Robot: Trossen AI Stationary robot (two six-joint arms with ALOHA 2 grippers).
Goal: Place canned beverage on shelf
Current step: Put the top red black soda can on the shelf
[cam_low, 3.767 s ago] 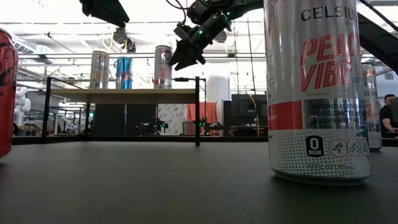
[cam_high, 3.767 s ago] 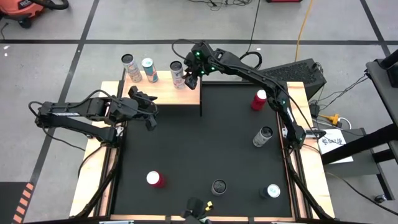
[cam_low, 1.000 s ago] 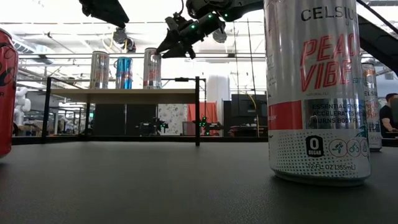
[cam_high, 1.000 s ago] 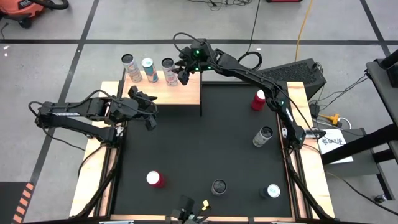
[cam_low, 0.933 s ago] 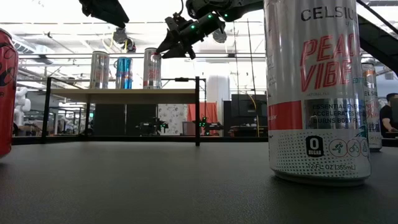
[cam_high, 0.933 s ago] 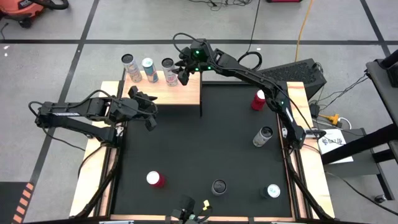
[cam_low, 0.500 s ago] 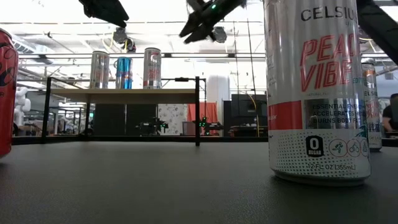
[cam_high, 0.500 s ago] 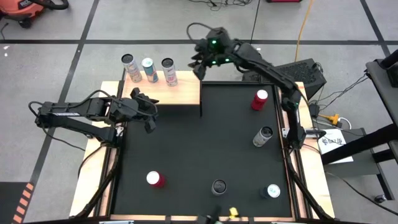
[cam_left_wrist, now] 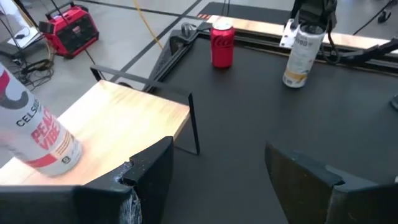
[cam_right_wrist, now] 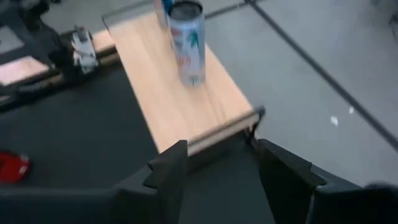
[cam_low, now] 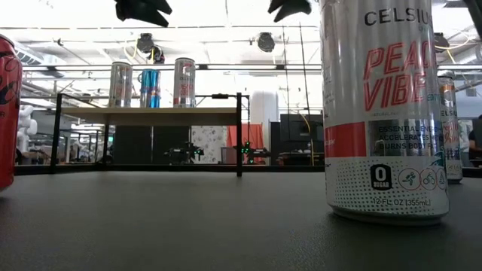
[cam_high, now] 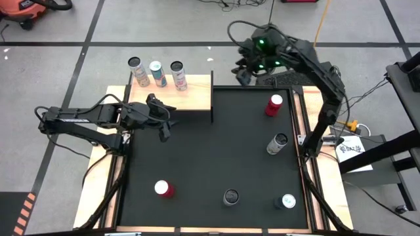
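Right fingers spread, empty, now withdrawn off shelf; third can left standing. Left fingers apart, empty.

Even, bright overhead light is seen throughout; the right wrist view is smeared by blur, and the low view's ceiling is washed out.

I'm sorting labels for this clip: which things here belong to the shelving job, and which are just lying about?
Job: shelf; three cans on the shelf; five cans on the table, e.g. red can; right claw, open and empty.

Lying about: red machine; yellow cable.
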